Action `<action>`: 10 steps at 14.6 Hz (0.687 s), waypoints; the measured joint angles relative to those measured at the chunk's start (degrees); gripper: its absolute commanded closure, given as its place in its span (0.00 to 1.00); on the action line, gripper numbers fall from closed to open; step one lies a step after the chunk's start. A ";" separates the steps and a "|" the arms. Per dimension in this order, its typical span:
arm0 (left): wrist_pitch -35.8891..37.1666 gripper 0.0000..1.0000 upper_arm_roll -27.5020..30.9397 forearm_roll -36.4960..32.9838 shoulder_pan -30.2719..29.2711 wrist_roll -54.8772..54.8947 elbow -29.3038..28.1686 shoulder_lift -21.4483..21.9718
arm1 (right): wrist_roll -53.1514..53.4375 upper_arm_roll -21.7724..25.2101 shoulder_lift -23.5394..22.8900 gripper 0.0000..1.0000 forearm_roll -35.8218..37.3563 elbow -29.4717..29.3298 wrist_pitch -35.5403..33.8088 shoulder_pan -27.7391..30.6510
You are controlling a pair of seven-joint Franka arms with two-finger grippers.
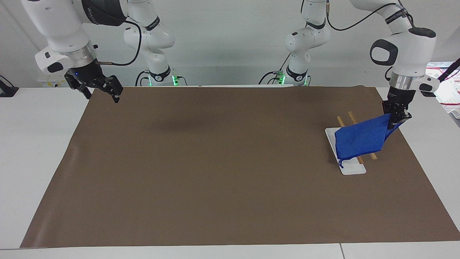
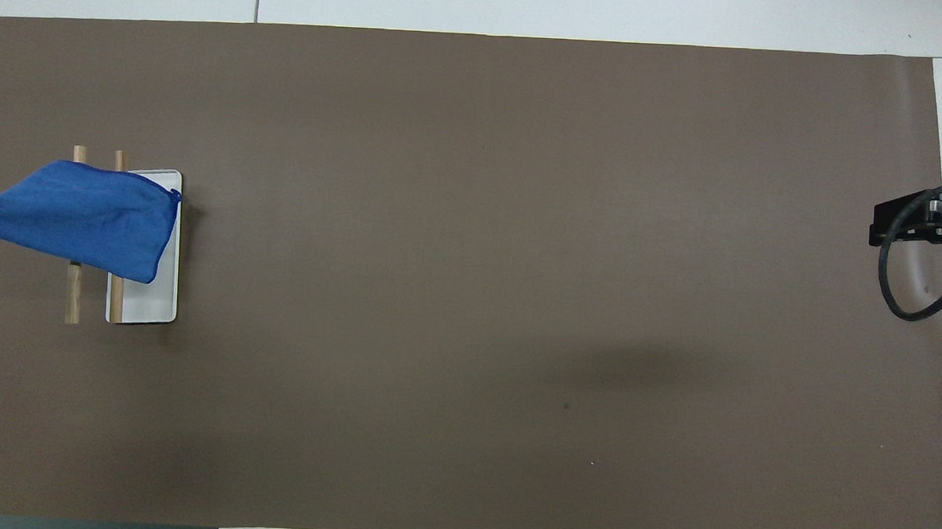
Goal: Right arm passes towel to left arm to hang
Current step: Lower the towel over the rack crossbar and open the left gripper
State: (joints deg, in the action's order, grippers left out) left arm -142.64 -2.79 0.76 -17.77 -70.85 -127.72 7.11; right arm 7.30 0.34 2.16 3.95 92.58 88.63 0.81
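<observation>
The blue towel (image 1: 360, 139) lies stretched across the two wooden rods (image 1: 353, 119) of a rack with a white base (image 1: 352, 168). Its small loop hangs down by the base. My left gripper (image 1: 395, 120) is shut on the towel's upper corner, well above the mat at the left arm's end of the table. In the overhead view the towel (image 2: 83, 220) covers the middle of the rods (image 2: 72, 303), and the left gripper is almost wholly outside that view. My right gripper (image 1: 101, 94) is open and empty, raised over the mat's corner at the right arm's end.
A brown mat (image 1: 222, 165) covers most of the white table (image 1: 36, 151). Papers and a white basket (image 1: 449, 91) lie at the table edge past the left arm. Only the right wrist's black mount and cable (image 2: 913, 236) show in the overhead view.
</observation>
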 measured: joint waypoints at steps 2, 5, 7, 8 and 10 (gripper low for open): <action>-0.41 1.00 -0.01 0.00 -1.14 1.26 -0.12 -1.25 | 0.00 0.00 -0.19 0.00 0.00 0.00 0.05 -0.12; -0.43 1.00 0.00 0.00 -2.32 2.80 -0.40 -2.82 | -0.01 -0.03 -0.40 0.00 -0.04 -0.21 -0.51 -0.57; -0.43 0.65 0.00 0.00 -3.30 3.40 -0.77 -3.38 | -0.01 -0.06 -0.52 0.00 -0.10 -1.42 -3.06 -0.58; -0.43 0.01 -0.01 0.00 -3.55 3.78 -0.95 -3.43 | -0.01 -0.07 -0.63 0.00 -0.20 -2.25 -4.50 -0.58; -0.42 0.00 -0.22 -0.01 -3.55 4.99 -1.10 -3.43 | -0.01 -0.13 -0.88 0.00 -0.62 -3.66 -6.63 -0.59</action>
State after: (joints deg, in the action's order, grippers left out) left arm -143.06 -3.01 0.75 -21.31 -65.86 -128.82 3.68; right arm 7.29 0.21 1.28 3.32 88.92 82.00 0.23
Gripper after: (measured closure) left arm 0.833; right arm 0.000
